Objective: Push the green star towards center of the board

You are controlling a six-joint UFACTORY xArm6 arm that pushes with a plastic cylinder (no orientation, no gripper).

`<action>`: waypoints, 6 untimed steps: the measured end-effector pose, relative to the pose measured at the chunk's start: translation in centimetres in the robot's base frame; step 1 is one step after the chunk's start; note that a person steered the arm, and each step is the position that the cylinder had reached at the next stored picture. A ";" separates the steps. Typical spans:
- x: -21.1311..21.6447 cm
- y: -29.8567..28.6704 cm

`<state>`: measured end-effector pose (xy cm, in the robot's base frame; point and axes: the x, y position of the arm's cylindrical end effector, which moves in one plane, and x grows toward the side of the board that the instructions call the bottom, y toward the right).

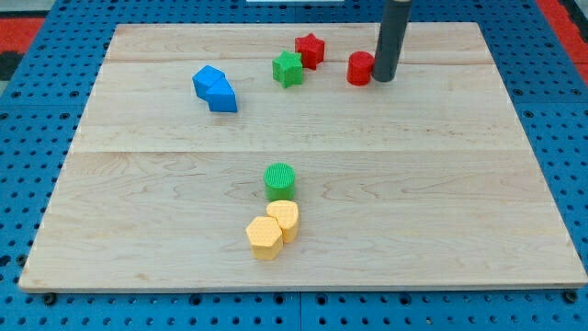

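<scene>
The green star (288, 69) lies on the wooden board (413, 184) near the view's top, a little left of the middle. A red star (310, 50) touches it on its upper right. My tip (383, 78) stands to the view's right of the green star, right beside a red cylinder (360, 68), which sits between the tip and the stars. The rod rises from the tip out of the view's top.
A blue block (215, 88) lies left of the green star. A green cylinder (279, 180) sits below the board's middle, with two yellow blocks (274, 230) just below it. Blue pegboard surrounds the board.
</scene>
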<state>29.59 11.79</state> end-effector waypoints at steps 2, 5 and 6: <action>0.0 -5.2; 1.9 -18.6; -3.8 -18.5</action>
<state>25.75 -6.74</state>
